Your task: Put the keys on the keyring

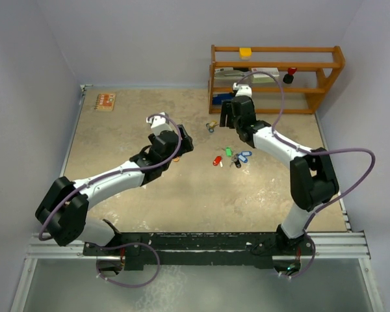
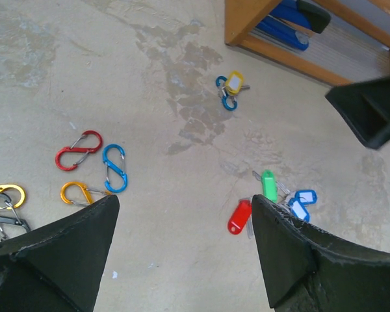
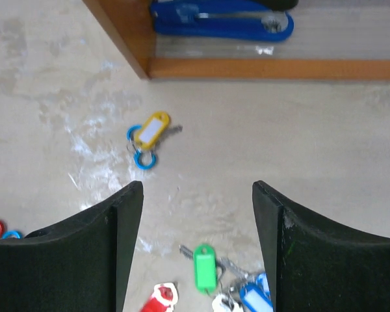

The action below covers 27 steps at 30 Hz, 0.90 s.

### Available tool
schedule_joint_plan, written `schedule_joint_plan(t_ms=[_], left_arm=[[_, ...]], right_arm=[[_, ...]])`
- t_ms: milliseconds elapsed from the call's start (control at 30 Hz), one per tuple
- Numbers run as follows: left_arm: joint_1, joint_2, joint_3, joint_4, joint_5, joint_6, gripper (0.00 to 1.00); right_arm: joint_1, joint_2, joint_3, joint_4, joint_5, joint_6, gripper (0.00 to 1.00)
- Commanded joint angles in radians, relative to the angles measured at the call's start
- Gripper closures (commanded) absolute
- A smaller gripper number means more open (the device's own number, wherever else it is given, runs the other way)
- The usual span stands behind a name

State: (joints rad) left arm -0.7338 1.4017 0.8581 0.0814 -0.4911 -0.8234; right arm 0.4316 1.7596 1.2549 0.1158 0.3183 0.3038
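A yellow-tagged key (image 3: 151, 129) lies on the table, joined to a small blue keyring (image 3: 143, 158), near the rack's foot (image 1: 211, 127). A loose cluster of keys sits mid-table: red tag (image 2: 239, 216), green tag (image 2: 268, 184), blue tags (image 2: 303, 203). My right gripper (image 3: 197, 187) hovers open above the table between the yellow key and the cluster, holding nothing. My left gripper (image 2: 185, 201) is open and empty too, to the left of the cluster (image 1: 182, 140).
Several coloured carabiner clips (image 2: 79, 149) lie beneath the left gripper. A wooden rack (image 1: 273, 78) holding a blue tool (image 3: 221, 16) stands at the back right. A small wooden board (image 1: 104, 101) lies at the back left.
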Motion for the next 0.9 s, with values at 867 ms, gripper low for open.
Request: schedule_joint_plan(t_ms=[867], left_arm=[[0.04,0.044,-0.012,0.004,0.023,0.005,0.22]], right_arm=[[0.114,-0.115,-0.128,-0.349,-0.086,0.11,0.44]])
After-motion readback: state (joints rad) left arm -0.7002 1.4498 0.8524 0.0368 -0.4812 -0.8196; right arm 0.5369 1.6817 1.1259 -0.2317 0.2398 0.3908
